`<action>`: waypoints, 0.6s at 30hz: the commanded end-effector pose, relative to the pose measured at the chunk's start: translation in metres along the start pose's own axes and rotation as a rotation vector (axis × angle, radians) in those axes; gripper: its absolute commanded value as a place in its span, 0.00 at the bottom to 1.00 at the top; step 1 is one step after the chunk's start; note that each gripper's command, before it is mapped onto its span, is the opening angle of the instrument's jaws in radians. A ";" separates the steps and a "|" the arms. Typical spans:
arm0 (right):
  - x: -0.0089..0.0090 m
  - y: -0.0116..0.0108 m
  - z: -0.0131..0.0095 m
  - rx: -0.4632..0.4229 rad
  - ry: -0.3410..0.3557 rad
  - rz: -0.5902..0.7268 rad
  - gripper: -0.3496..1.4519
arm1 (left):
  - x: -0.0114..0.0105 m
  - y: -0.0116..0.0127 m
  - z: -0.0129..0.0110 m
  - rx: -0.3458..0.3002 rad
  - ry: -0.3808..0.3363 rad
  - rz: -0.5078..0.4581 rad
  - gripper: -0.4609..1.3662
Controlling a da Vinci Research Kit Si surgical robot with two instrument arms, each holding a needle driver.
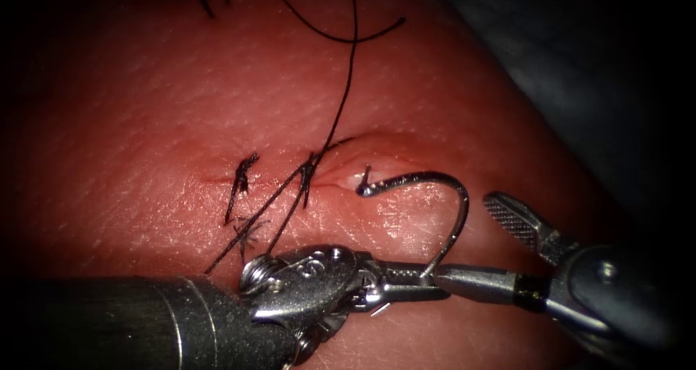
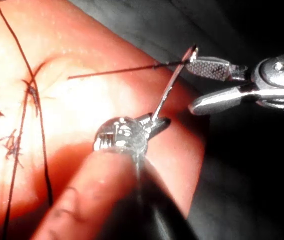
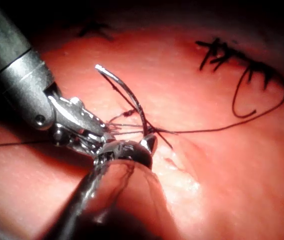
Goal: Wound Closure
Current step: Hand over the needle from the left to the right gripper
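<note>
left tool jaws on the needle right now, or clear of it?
Touching. The endoscope view shows the left tool with jaws shut on the needle near its pointed tip; the left wrist view shows the same grip.

Curved needle in the left tool's jaws — thread across the tissue.

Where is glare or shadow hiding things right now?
Endoscope view: dark edges; glints on the left tool, shut on the needle near one end, its trailing end free by the cut; right tool open, empty. Left wrist view: glare floods the tissue. Right wrist view: own shaft shadowed.
</note>
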 end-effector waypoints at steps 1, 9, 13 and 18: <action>0.0006 -0.0003 0.0000 -0.026 -0.032 -0.013 0.70 | -0.0002 0.0000 0.0001 0.033 -0.008 0.017 0.06; 0.0035 -0.0012 0.0000 -0.150 -0.135 -0.069 0.71 | -0.0005 0.0003 0.0002 0.156 0.014 0.069 0.06; 0.0036 -0.0014 0.0006 -0.143 -0.163 -0.106 0.62 | -0.0005 0.0004 0.0001 0.189 0.018 0.076 0.06; 0.0027 -0.0017 0.0011 -0.134 -0.183 -0.137 0.45 | -0.0004 0.0005 -0.0001 0.194 0.019 0.074 0.06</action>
